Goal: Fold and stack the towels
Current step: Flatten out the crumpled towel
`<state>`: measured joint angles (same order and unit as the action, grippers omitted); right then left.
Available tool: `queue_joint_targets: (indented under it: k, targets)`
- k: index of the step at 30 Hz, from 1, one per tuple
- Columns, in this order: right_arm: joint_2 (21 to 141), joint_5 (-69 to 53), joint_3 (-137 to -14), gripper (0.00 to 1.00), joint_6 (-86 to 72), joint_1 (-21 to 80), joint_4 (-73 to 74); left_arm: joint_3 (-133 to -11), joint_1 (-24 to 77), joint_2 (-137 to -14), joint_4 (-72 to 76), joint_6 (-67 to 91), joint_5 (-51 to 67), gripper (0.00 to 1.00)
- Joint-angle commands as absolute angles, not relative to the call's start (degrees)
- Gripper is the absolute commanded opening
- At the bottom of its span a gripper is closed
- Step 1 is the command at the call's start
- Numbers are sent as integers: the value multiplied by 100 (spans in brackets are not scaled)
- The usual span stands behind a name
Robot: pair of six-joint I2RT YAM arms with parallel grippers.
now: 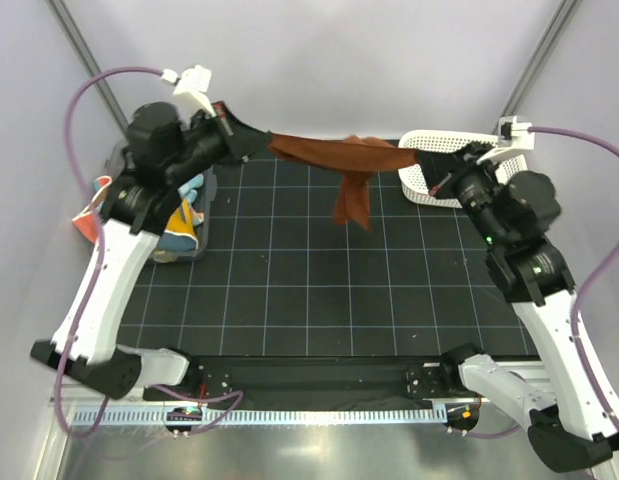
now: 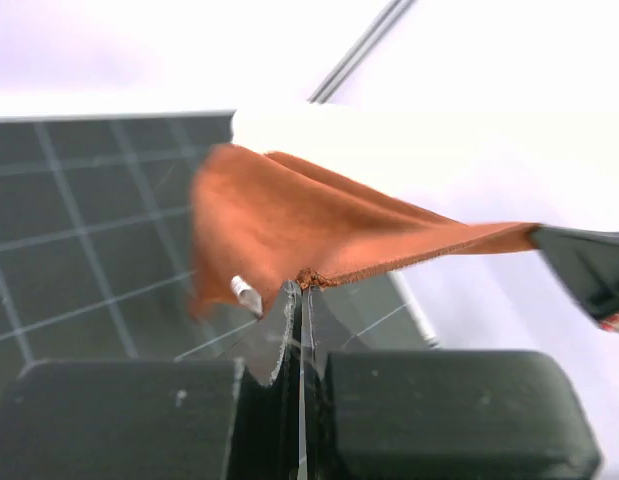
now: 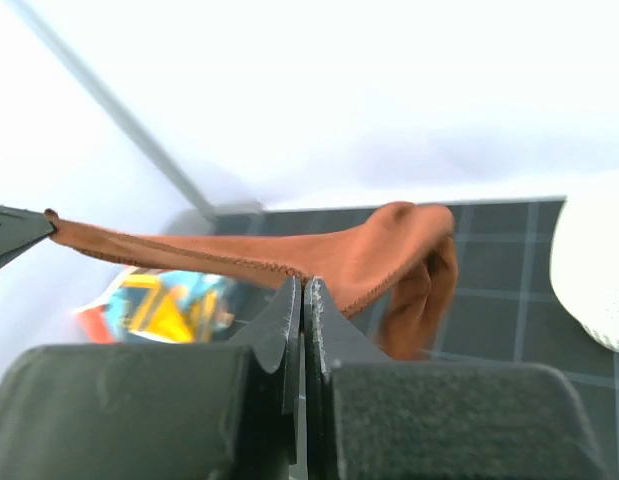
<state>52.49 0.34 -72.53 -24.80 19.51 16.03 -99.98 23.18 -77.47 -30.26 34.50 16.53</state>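
Evidently early on, the left pincer (image 1: 252, 144) and the right pincer (image 1: 417, 160) are each clamping shut on an edge of the rust-brown towel (image 1: 334, 155), holding it stretched, unfolded, above the far side of the bench (image 1: 309, 270), while the other towels (image 1: 184, 225) are lying heaped at left.

No legible text, labels, brands or numbers anywhere in view.

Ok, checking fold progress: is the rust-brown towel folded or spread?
Spread, not folded: the rust-brown towel hangs stretched between left hand and right hand above the mat, middle drooping.
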Motion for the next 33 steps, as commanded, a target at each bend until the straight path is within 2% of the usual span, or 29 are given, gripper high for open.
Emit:
queue_joint_targets:
  k: [1, 4, 9, 19, 26, 33]
  targets:
    - [5046, -1033, -7646, 1, -2338, 1960, 1845, -9695, 2303, -7271, -3103, 3892, 1915, 0]
    - [4668, -1633, -7629, 1, -2574, 1960, 1846, -9405, 2338, -6805, -2971, 4174, 2328, 0]
    - [4009, -1626, -7567, 1, -2760, 1960, 1898, -9202, 2426, -6346, -2971, 4403, 2399, 0]
    - [4017, -1995, -8199, 1, -3155, 1960, 1942, -9492, 2470, -6038, -2988, 4807, 2698, 0]
    - [4008, -2231, -8903, 1, -3638, 1951, 1750, -10186, 2461, -5906, -2963, 5229, 2821, 0]
    - [3516, -2418, -8220, 1, -4658, 1934, 1029, -9809, 2461, -5494, -2399, 5968, 3033, 0]
